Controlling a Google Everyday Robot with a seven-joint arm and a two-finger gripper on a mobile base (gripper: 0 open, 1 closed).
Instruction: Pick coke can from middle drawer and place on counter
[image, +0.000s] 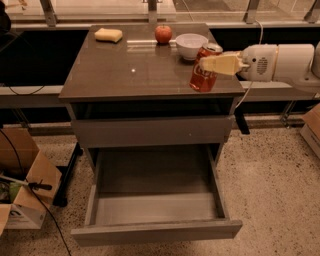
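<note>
The red coke can (202, 75) is tilted in my gripper (212, 64), which reaches in from the right and is shut on it. The can hangs over the right front part of the counter (135, 70), at or just above its surface; I cannot tell whether it touches. The middle drawer (155, 200) is pulled fully open below, and its pale grey floor is bare. The white arm (280, 62) extends to the right edge of the view.
On the counter's back part stand a white bowl (191, 45), a red apple (163, 34) and a yellow sponge (108, 34). A closed drawer front (152, 131) sits above the open one. A cardboard box (22, 190) with cables lies on the floor at the left.
</note>
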